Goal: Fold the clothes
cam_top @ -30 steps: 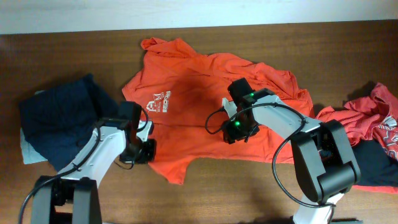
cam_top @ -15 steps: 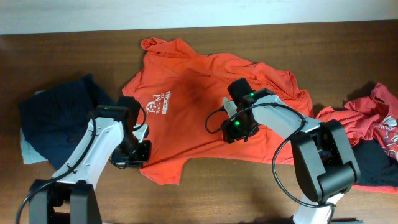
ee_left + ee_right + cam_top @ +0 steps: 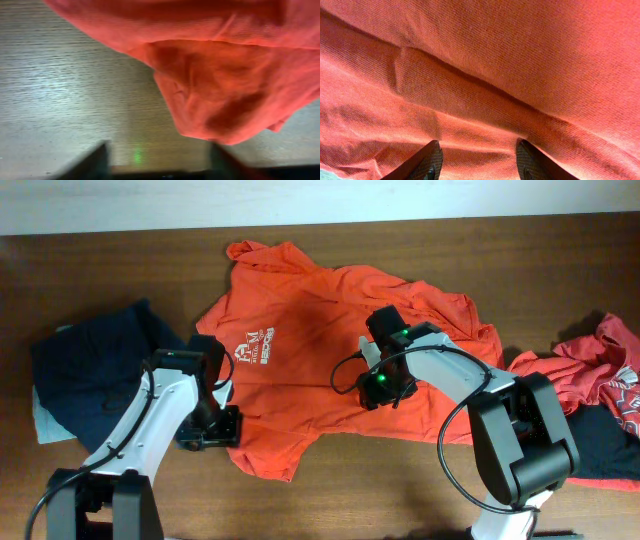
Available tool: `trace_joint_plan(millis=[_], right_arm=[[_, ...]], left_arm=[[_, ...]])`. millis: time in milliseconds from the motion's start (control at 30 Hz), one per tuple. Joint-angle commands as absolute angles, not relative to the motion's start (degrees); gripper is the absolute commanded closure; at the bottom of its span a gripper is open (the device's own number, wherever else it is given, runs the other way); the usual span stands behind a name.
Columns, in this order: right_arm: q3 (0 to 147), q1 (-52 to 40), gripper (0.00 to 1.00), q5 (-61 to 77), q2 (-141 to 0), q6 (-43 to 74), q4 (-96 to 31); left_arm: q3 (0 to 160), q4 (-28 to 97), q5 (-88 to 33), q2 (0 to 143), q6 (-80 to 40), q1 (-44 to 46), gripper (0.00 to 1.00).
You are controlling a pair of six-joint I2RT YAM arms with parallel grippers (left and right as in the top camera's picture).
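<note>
Spread across the middle of the table [image 3: 120,270], the orange T-shirt [image 3: 320,320] lies flat, and the left gripper [image 3: 210,428] sits at its lower-left hem with its 2 fingers [image 3: 97,159] parted over bare wood, gripping nothing, a bunched fold of the shirt just beyond them. Over the shirt's centre-right the right gripper [image 3: 385,385] points down at the fabric, its fingers [image 3: 427,162] parted with only orange cloth between them, nothing pinched. Left of the shirt lies a dark navy piece [image 3: 90,370] on a pale grey-green piece [image 3: 45,423], and right of it a crumpled orange-red shirt [image 3: 590,360] rests on a dark piece [image 3: 610,450].
</note>
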State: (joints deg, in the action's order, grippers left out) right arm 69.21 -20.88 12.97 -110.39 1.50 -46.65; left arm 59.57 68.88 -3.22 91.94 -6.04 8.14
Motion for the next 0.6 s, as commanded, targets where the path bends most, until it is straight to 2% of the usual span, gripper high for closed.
trace_joint_plan(millis=[0, 33, 100, 167, 433, 567], right_arm=[[69.01, -21.04, 0.47, 11.38, -111.13, 1.91, -46.89], [69.01, -21.04, 0.47, 11.35, -111.13, 1.91, -46.89], [69.01, -21.04, 0.47, 11.38, -111.13, 1.91, -46.89], [69.01, -21.04, 0.47, 11.38, -111.13, 1.93, -46.92], [69.01, -21.04, 0.47, 11.38, -111.13, 1.91, -48.14], [69.01, -21.04, 0.46, 11.38, -111.13, 1.91, -48.10]], left_arm=[[59.27, 67.90, -7.66, 91.37, -5.98, 8.16, 0.58], [59.02, 67.66, -8.25, 91.37, -5.98, 8.19, 0.67], [58.28, 66.78, -8.60, 91.37, -5.98, 8.80, 0.78], [57.78, 66.59, -8.62, 91.37, -5.98, 10.07, 0.98], [57.69, 65.06, -5.30, 88.62, -7.73, 21.06, 0.98], [55.51, 63.33, -4.51, 88.47, -10.94, 24.47, 0.86]])
